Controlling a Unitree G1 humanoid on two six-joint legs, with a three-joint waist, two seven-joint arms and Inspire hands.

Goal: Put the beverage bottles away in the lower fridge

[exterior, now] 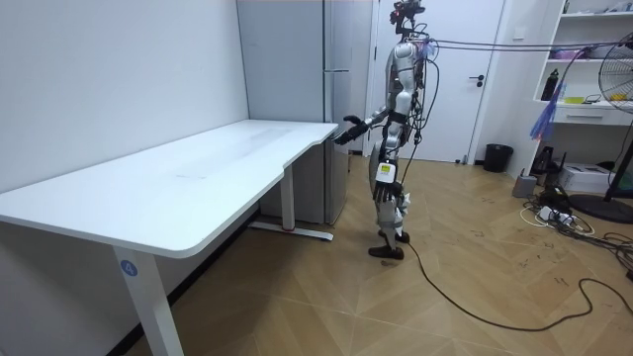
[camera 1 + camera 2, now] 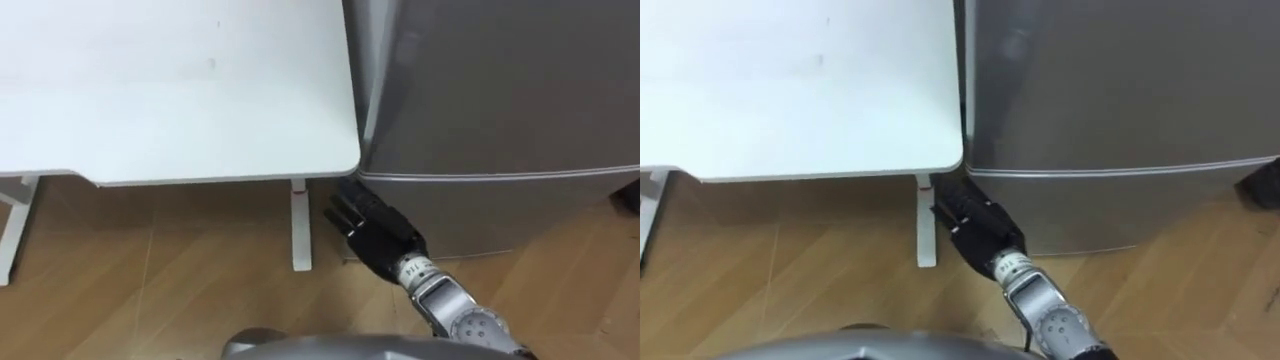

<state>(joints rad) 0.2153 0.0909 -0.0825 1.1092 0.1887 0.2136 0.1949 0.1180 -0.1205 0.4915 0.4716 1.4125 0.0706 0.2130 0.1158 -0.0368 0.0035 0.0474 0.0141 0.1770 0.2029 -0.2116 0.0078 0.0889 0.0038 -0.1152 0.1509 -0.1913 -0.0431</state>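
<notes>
robot stands upright at the fridge (image 2: 500,90), by the worktop's (image 2: 180,90) end that butts the fridge's side. right hand (image 2: 372,228) reaches forward and low, below the worktop's near right corner, close to its leg (image 2: 300,225). fingers (image 2: 345,210) loosely stretched, holding nothing, tips at the left edge of the lower door (image 2: 520,205); contact with the edge not clear. lower door closed, upper part above the seam closed too. bare wood floor (image 2: 150,300) under the worktop.
</notes>
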